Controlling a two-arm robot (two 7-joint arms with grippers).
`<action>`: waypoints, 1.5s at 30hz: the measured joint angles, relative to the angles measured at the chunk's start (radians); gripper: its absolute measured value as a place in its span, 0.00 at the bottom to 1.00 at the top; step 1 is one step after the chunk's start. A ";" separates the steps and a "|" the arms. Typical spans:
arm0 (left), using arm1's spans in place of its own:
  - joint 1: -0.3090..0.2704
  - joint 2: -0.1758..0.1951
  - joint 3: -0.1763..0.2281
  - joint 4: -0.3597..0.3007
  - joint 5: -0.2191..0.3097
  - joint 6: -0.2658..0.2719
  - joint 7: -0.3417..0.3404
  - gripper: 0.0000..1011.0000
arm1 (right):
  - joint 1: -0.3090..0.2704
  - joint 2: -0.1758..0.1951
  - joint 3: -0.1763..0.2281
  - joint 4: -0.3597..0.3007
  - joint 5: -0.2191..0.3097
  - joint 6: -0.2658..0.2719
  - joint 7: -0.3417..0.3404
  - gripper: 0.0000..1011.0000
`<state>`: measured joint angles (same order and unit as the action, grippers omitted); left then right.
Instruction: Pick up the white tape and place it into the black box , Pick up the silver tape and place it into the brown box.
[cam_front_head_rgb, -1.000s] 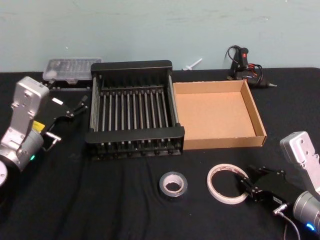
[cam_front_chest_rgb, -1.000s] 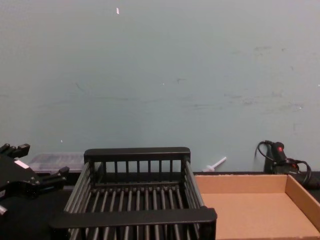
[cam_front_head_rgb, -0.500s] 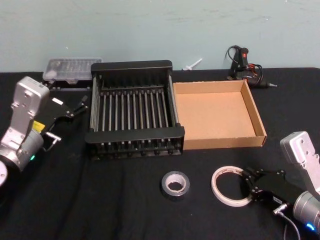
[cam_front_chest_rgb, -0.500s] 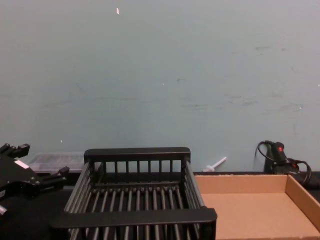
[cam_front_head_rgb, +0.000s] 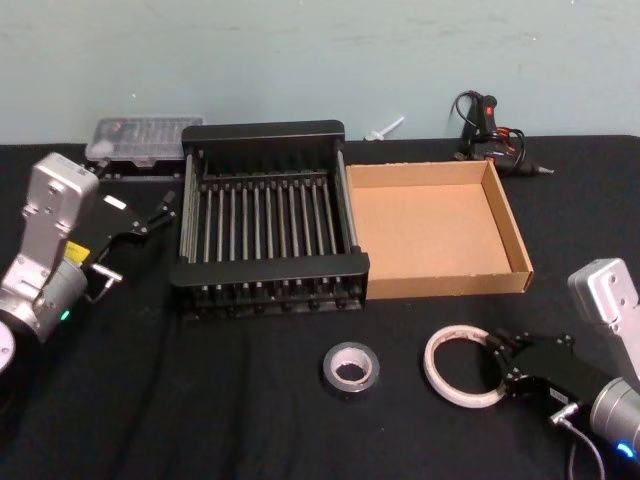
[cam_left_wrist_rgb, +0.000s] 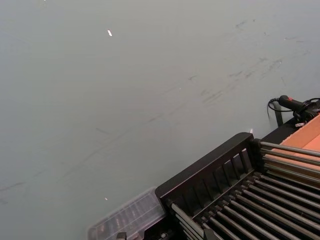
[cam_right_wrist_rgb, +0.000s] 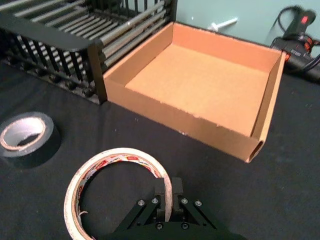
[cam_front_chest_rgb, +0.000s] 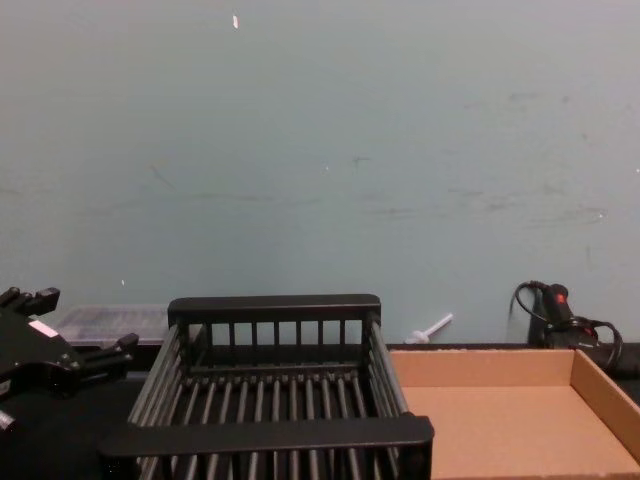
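The white tape (cam_front_head_rgb: 460, 366) is lying flat on the black surface (cam_front_head_rgb: 200, 420) in front of the brown box (cam_front_head_rgb: 435, 228), and the right hand (cam_front_head_rgb: 500, 368) is gripping its right edge — fingers (cam_right_wrist_rgb: 161, 192) pinched shut across the ring's wall, one inside the hollow and one outside. The right arm is reaching in low from the near right corner, its wrist angled toward the middle. The silver tape (cam_front_head_rgb: 350, 369) is sitting just left of the white one, apart from it, in front of the black box (cam_front_head_rgb: 268, 232). That crate is standing beside the brown box, their walls touching. The left hand (cam_front_head_rgb: 152, 215) is hovering left of the crate — fingers parted, pointing at its side.
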<state>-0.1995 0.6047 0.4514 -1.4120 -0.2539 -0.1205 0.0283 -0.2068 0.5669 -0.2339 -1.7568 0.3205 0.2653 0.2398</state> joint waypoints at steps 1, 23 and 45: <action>0.000 0.000 0.000 0.000 0.000 0.000 0.000 0.99 | -0.001 0.000 0.003 -0.003 -0.001 -0.002 0.002 0.09; 0.000 0.000 0.000 0.000 0.000 0.000 0.000 0.99 | 0.090 -0.037 0.079 -0.015 -0.076 -0.054 0.018 0.09; 0.000 0.000 0.000 0.000 0.000 0.000 0.000 0.99 | 0.352 -0.153 -0.015 0.149 -0.210 -0.132 0.061 0.09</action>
<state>-0.1995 0.6047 0.4514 -1.4119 -0.2539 -0.1205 0.0282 0.1454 0.4137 -0.2487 -1.6078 0.1108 0.1331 0.3008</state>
